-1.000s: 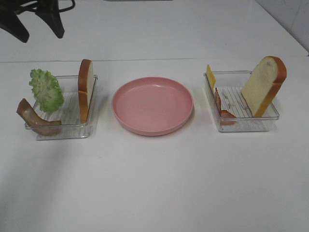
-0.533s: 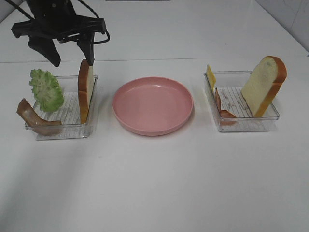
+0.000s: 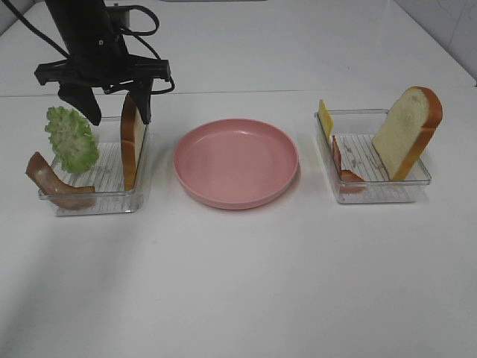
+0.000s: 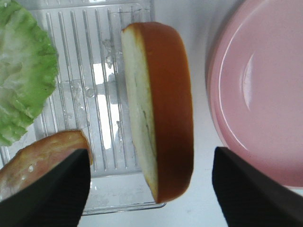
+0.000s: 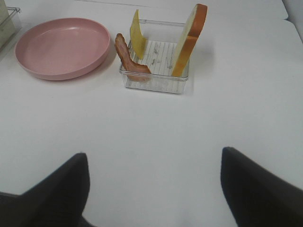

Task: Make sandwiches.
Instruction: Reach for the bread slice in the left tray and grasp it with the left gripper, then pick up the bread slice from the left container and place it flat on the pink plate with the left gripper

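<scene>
The bread slice [image 3: 132, 142] stands on edge in the clear tray [image 3: 97, 205] toward the surface's left edge. It leans on the wall nearest the pink plate [image 3: 236, 160], so its crust is offered upward. Its long axis seems to run from far edge to near edge, faces sideways. My left tool [image 3: 118, 113] hangs open astride it, gripping nothing; my right tool [image 5: 154, 189] is open too.

Likely a robot test lab, plain white table [image 3: 238, 298], toy bread [image 3: 408, 130]
</scene>
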Tool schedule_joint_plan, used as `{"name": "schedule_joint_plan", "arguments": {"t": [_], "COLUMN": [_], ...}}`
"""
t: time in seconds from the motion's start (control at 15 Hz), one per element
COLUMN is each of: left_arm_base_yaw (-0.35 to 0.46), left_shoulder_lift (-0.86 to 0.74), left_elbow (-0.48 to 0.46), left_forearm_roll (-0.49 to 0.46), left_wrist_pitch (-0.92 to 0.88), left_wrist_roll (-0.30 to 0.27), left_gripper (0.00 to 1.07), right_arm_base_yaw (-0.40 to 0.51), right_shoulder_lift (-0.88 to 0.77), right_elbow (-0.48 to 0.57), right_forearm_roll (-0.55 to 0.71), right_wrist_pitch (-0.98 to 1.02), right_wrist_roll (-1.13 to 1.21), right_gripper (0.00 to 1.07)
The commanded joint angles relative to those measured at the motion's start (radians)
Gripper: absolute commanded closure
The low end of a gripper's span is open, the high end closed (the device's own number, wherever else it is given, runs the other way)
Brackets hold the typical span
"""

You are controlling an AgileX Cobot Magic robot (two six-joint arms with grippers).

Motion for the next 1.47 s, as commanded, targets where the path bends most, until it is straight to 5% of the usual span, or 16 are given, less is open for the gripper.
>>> {"name": "schedule_joint_plan", "arguments": {"t": [0.07, 0.13, 0.2, 0.33, 0.47, 1.13, 1.47], "left_arm_base_yaw": [-0.006, -0.006, -0.006, -0.006, -0.006, -0.006, 0.081], "left_shoulder_lift": [0.004, 0.004, 0.005, 0.005, 0.005, -0.132, -0.140], "left_elbow": [-0.005, -0.005, -0.005, -0.005, -0.005, -0.087, -0.132], "left_forearm_roll": [0.005, 0.005, 0.005, 0.005, 0.013, 0.015, -0.413], "left_wrist_pitch": [-0.004, -0.004, -0.003, -0.003, -0.002, 0.113, 0.068], "left_wrist_roll": [-0.009, -0.009, -0.004, -0.004, -0.004, 0.035, 0.267], "left_gripper": [0.53, 0.59, 0.81, 0.85, 1.06, 1.07, 1.07], "right_arm_base_yaw": [-0.007, -0.007, -0.007, -0.007, -0.007, -0.007, -0.007], "right_shoulder_lift": [-0.011, -0.011, -0.011, -0.011, -0.011, -0.011, -0.011], "right_elbow": [0.002, 0.002, 0.002, 0.002, 0.002, 0.002, 0.002], "right_forearm_roll": [0.002, 0.002, 0.002, 0.002, 0.002, 0.002, 0.002], "right_wrist_pitch": [-0.004, -0.004, -0.004, -0.004, -0.004, -0.004, -0.004], "right_wrist_roll": [-0.007, -0.007, -0.007, -0.007, -0.007, -0.007, -0.007], "right_gripper": [0.34, 0.34, 0.34, 0.34, 0.34, 0.34, 0.34]}}
